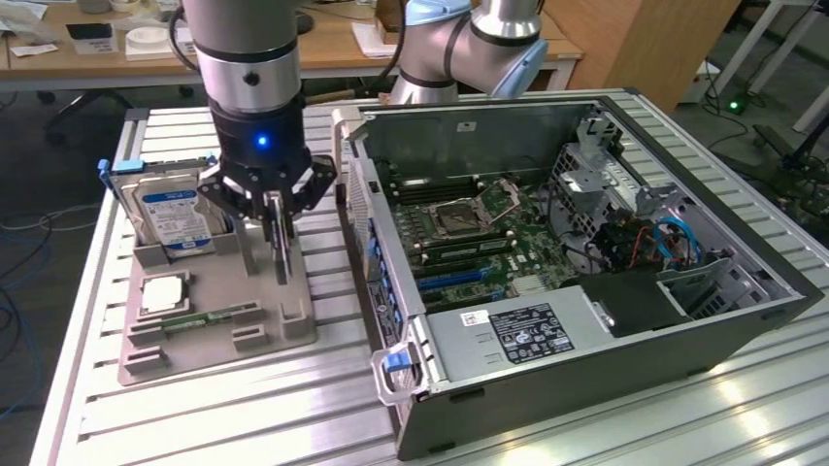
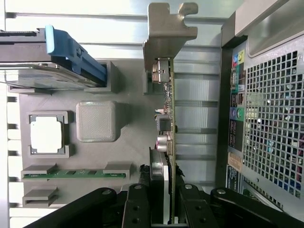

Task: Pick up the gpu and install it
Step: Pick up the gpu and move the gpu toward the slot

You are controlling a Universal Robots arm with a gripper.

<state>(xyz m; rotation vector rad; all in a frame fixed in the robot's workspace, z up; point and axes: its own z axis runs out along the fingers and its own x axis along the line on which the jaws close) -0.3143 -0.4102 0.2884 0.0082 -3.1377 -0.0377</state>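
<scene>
Pinching the gpu (image 2: 167, 109) across its thin faces, the fingers (image 2: 137, 209) hold it edge-up over the grey tray (image 1: 279, 330). It looks light, stiff and fragile, best gripped by the board edges.

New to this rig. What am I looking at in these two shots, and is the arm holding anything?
It is a single robot arm with a gripper on its end, working over a slatted metal table.

The exterior view comes from a camera off the arm. The wrist view comes from a camera on the arm, looking along the gripper.

On the table sit a grey parts tray and an open computer case. The tray holds a hard drive, a processor chip and a memory stick.

The gripper is closed on the gpu, a thin card held on edge above the tray. Its silver bracket points away from the gripper.
</scene>
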